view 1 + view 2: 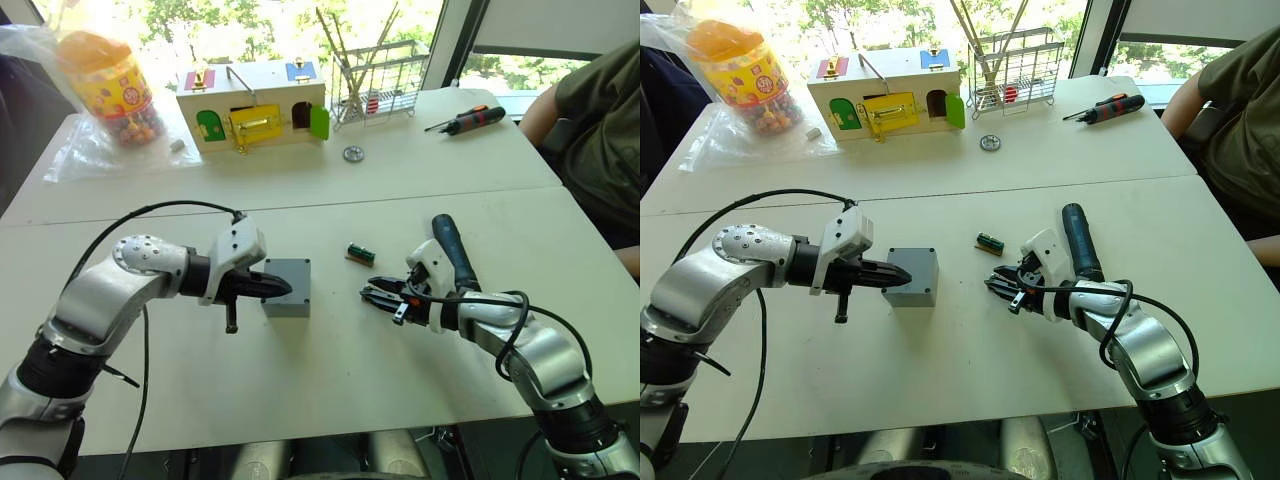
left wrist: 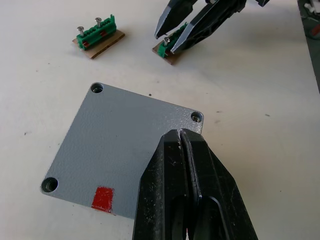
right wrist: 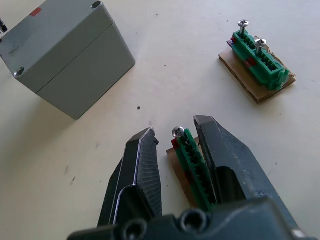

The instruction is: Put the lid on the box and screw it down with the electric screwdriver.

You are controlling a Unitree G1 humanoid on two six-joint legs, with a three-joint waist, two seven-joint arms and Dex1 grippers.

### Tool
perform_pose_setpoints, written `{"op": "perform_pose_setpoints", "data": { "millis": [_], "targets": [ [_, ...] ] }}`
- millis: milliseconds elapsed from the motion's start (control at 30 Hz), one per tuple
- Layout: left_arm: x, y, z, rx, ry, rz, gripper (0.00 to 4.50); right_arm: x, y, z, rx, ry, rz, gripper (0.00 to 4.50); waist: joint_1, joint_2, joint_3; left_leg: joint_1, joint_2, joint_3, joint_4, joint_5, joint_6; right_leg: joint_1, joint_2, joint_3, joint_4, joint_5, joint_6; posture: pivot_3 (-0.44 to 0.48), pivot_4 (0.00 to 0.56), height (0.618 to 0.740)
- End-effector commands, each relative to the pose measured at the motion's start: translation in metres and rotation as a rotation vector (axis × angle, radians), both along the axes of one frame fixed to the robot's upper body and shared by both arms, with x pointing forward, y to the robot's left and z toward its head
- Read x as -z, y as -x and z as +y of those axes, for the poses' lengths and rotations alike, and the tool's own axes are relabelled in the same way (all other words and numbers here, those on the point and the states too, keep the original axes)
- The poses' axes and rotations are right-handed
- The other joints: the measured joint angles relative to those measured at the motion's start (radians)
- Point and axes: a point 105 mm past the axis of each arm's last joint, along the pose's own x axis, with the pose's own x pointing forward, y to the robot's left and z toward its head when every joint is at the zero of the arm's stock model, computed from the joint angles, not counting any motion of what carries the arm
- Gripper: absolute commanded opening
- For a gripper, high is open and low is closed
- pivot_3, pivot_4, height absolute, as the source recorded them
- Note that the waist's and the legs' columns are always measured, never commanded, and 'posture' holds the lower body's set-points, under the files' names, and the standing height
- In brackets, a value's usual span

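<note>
The white worktop (image 1: 330, 370) carries the box (image 1: 287, 287) near its middle. Beside the box lie two green screw holders (image 1: 360, 254) and the electric screwdriver (image 1: 455, 250). Beyond it stand a wooden toy house (image 1: 255, 104), a candy jar (image 1: 108, 88), a wire rack (image 1: 375, 85) and a manual screwdriver (image 1: 468, 120).
</note>
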Motion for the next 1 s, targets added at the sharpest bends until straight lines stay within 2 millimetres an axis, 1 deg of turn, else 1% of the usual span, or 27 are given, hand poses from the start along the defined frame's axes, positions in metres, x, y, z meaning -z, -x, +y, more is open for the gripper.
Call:
{"op": "perform_pose_setpoints", "data": {
  "millis": [33,300,433,467,533,667,700,767,833,1000],
  "targets": [
    [-0.005,0.000,-0.002,0.015,0.001,-0.040,0.00,-0.004,-0.001,0.000,-0.001,-0.005,-0.029,0.06,0.000,0.000,0.000,0.000,0.000,0.000,0.000,0.000,0.000,0.000,0.000,0.000,0.000,0.000,0.000,0.000,0.150,0.740],
    [-0.007,-0.001,0.000,0.008,0.005,-0.045,0.00,-0.004,-0.001,-0.002,0.005,-0.001,-0.036,0.06,0.000,0.000,0.000,0.000,0.000,0.000,0.000,0.000,0.000,0.000,0.000,0.000,0.000,0.000,0.000,0.000,0.150,0.740],
    [-0.011,-0.008,0.005,-0.027,0.023,-0.052,0.00,-0.024,-0.006,-0.001,0.009,-0.039,-0.085,0.06,0.000,0.000,0.000,0.000,0.000,0.000,0.000,0.000,0.000,0.000,0.000,0.000,0.000,0.000,0.000,0.000,0.150,0.740],
    [-0.013,-0.012,0.007,-0.045,0.033,-0.056,0.00,-0.035,-0.008,-0.001,0.015,-0.061,-0.099,0.06,0.000,0.000,0.000,0.000,0.000,0.000,0.000,0.000,0.000,0.000,0.000,0.000,0.000,0.000,0.000,0.000,0.150,0.740],
    [-0.016,-0.017,0.012,-0.070,0.043,-0.062,0.00,-0.050,-0.010,0.000,0.011,-0.083,-0.118,0.06,-0.001,0.000,0.000,0.000,0.000,0.000,0.000,0.000,0.000,0.000,0.000,0.000,0.000,0.000,0.000,0.000,0.150,0.740],
    [-0.021,-0.024,0.021,-0.103,0.043,-0.076,0.00,-0.068,-0.009,0.004,-0.012,-0.106,-0.130,0.06,0.000,0.000,0.000,0.000,0.000,-0.001,0.000,0.000,0.000,0.000,0.000,0.000,0.001,0.000,0.000,0.000,0.150,0.740],
    [-0.024,-0.027,0.026,-0.124,0.048,-0.080,0.00,-0.076,-0.008,0.008,-0.029,-0.127,-0.133,0.06,-0.001,0.000,0.000,0.000,0.000,-0.001,0.000,0.000,0.000,0.000,0.000,0.000,0.000,0.000,0.000,0.000,0.150,0.740],
    [-0.028,-0.031,0.036,-0.159,0.043,-0.087,0.00,-0.090,-0.007,0.023,-0.077,-0.183,-0.145,0.06,-0.003,0.000,0.000,0.000,0.000,-0.001,0.000,0.000,0.000,0.000,0.000,0.000,0.000,0.000,0.000,0.000,0.150,0.740],
    [-0.028,-0.030,0.040,-0.167,0.037,-0.083,0.00,-0.097,-0.007,0.032,-0.102,-0.220,-0.144,0.06,-0.007,0.000,0.000,0.000,0.000,0.000,0.000,0.000,0.000,-0.001,0.000,0.000,0.001,0.000,0.000,0.000,0.150,0.740],
    [-0.023,-0.025,0.048,-0.196,0.028,-0.062,0.00,-0.088,-0.016,0.060,-0.166,-0.225,-0.126,0.06,-0.005,0.000,0.000,0.000,0.000,0.000,-0.001,0.000,0.000,-0.002,0.000,0.000,0.001,0.000,0.000,0.000,0.150,0.740]
  ]
}}
